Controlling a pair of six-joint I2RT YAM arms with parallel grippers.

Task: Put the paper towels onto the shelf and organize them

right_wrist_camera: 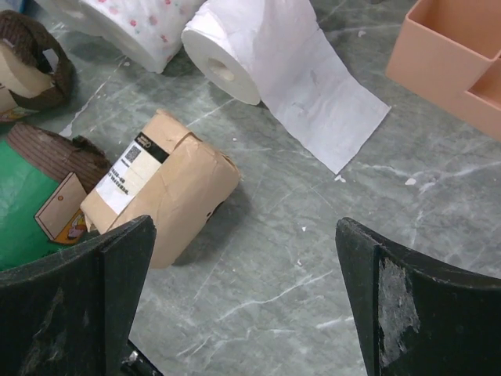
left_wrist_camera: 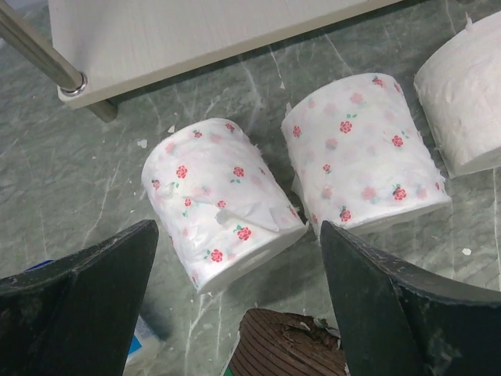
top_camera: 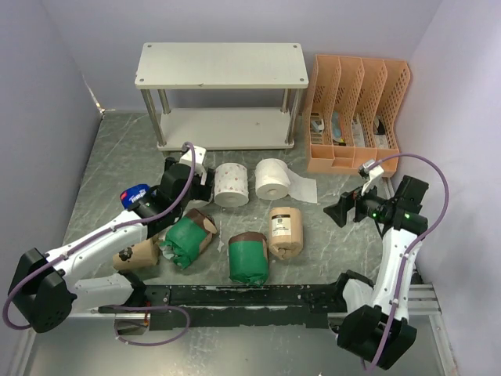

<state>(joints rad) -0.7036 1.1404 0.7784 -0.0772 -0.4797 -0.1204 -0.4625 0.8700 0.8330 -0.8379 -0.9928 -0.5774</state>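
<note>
— Fingers?
— My left gripper (left_wrist_camera: 236, 235) is spread wide, a pink-dotted roll (left_wrist_camera: 219, 200) just ahead. My right gripper (right_wrist_camera: 243, 235) is spread too, a kraft roll (right_wrist_camera: 168, 184) at ten o'clock.
— Shelf?
— The shelf (top_camera: 221, 64) stands at twelve o'clock, beyond both.

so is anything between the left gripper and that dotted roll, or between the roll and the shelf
Nothing visible. The open left gripper hangs short of the nearer pink-dotted roll, which is just ahead of its fingers. Only bare table lies between that roll and the shelf. The second dotted roll sits to the side, apart.
</note>
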